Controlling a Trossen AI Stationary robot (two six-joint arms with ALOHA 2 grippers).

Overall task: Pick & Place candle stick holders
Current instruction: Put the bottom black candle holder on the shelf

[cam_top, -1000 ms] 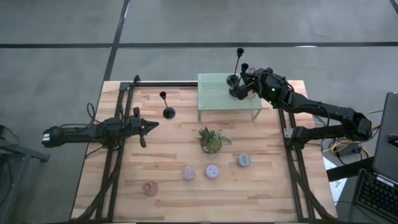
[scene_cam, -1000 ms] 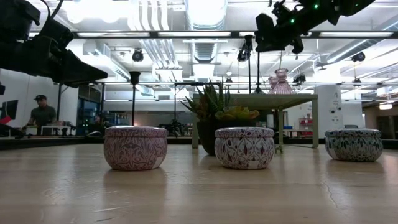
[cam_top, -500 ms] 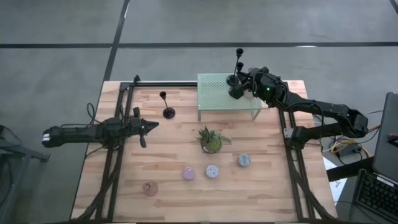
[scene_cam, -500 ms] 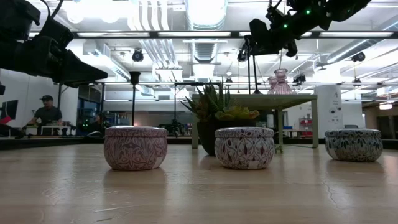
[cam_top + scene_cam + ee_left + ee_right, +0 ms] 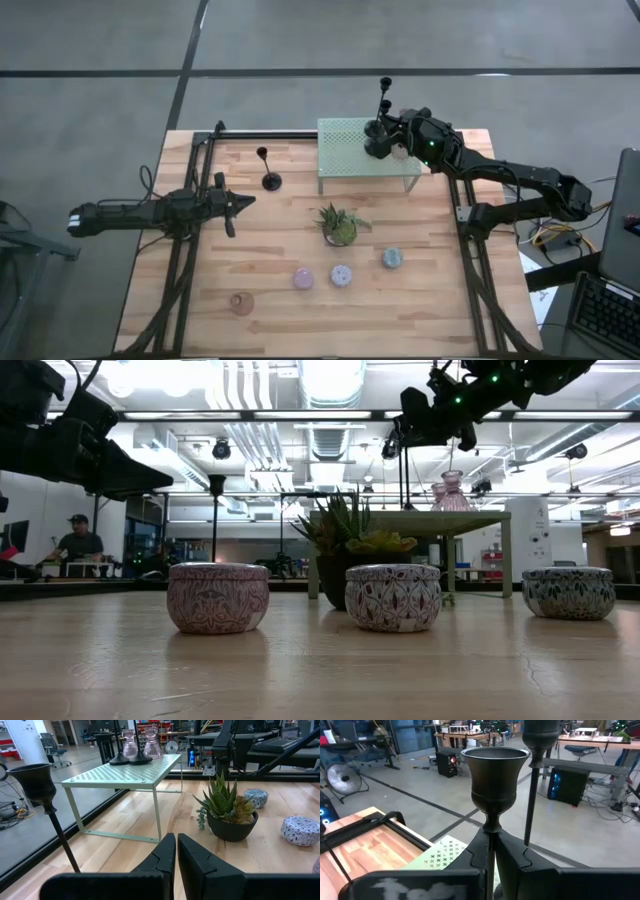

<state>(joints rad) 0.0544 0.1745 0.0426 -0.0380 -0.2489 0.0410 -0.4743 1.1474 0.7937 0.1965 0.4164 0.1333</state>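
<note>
**Over the mesh rack: right claw grips a candlestick stem**

Above the pale green metal mesh rack point(image 5: 366, 150), the right claw point(image 5: 491, 851) is clamped on the thin stem of a slim black metal candlestick point(image 5: 494, 780) beside a second one. It looks rigid, smooth and top-heavy; hold it low on the stem. The left claw point(image 5: 176, 851), pressed together, waits over the wooden desk point(image 5: 290, 230).

Right gripper point(image 5: 383, 140) raised at far right, jaws clamped, left gripper point(image 5: 246, 201) idle, jaws closed
</note>
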